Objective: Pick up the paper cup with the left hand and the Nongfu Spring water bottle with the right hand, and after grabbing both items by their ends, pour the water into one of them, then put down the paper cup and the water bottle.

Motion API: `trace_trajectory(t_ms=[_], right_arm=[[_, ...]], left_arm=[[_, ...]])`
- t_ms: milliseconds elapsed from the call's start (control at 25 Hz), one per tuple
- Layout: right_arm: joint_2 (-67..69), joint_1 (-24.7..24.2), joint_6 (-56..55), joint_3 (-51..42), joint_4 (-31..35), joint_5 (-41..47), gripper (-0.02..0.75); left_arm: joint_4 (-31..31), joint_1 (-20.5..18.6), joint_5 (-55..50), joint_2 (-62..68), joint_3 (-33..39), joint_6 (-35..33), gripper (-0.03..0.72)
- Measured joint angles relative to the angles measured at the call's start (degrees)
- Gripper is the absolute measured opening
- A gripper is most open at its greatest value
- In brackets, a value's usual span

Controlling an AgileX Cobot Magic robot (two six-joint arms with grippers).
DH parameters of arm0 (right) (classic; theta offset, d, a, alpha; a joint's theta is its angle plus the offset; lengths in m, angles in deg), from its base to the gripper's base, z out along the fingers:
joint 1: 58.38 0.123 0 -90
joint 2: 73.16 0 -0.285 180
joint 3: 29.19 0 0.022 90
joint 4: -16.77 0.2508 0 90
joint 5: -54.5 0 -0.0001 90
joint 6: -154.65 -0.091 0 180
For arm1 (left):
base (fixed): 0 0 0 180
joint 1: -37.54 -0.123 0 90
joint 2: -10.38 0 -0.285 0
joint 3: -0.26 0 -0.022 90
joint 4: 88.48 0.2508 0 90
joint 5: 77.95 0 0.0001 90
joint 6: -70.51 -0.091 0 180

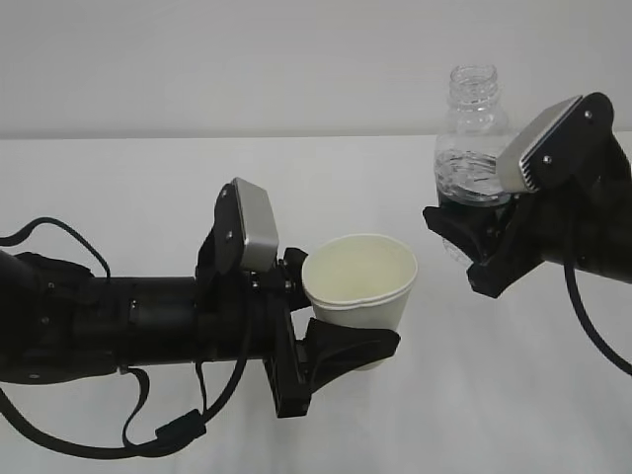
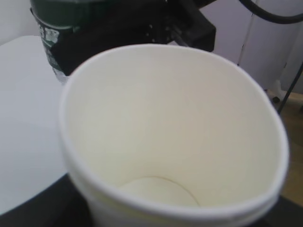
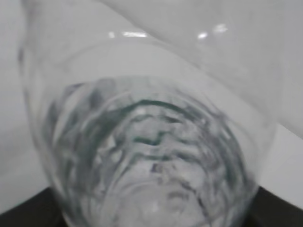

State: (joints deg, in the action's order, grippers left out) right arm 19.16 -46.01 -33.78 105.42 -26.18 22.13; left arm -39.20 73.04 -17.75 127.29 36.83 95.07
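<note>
The white paper cup (image 1: 360,281) hangs above the table, tilted slightly toward the camera, and my left gripper (image 1: 354,346) is shut on its lower part. Its cream inside (image 2: 175,127) fills the left wrist view, and the round bottom shows. To the right and higher, the Nongfu Spring water bottle (image 1: 472,128) stands upright and uncapped, with my right gripper (image 1: 464,232) shut on its lower half. Water (image 1: 468,176) shows in the lower body. The bottle's green label (image 2: 52,19) appears behind the cup's rim. The clear ribbed bottle (image 3: 147,142) fills the right wrist view.
The white table (image 1: 148,178) runs back to a pale wall. A gap of bare table separates cup and bottle. The left arm's loose black cables (image 1: 168,434) hang near the front edge.
</note>
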Motion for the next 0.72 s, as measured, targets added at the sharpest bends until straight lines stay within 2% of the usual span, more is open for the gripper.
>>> trace_trajectory(t_ms=[320, 720], right_arm=[[0.0, 0.0, 0.0, 1.9, -6.2, 0.2, 0.447], [0.0, 0.0, 4.1, 2.6, -6.9, 0.2, 0.447]], left_arm=[[-0.2, 0.4, 0.2, 0.0, 0.0, -1.7, 0.473], [-0.3, 0.4, 0.2, 0.0, 0.0, -3.4, 0.473]])
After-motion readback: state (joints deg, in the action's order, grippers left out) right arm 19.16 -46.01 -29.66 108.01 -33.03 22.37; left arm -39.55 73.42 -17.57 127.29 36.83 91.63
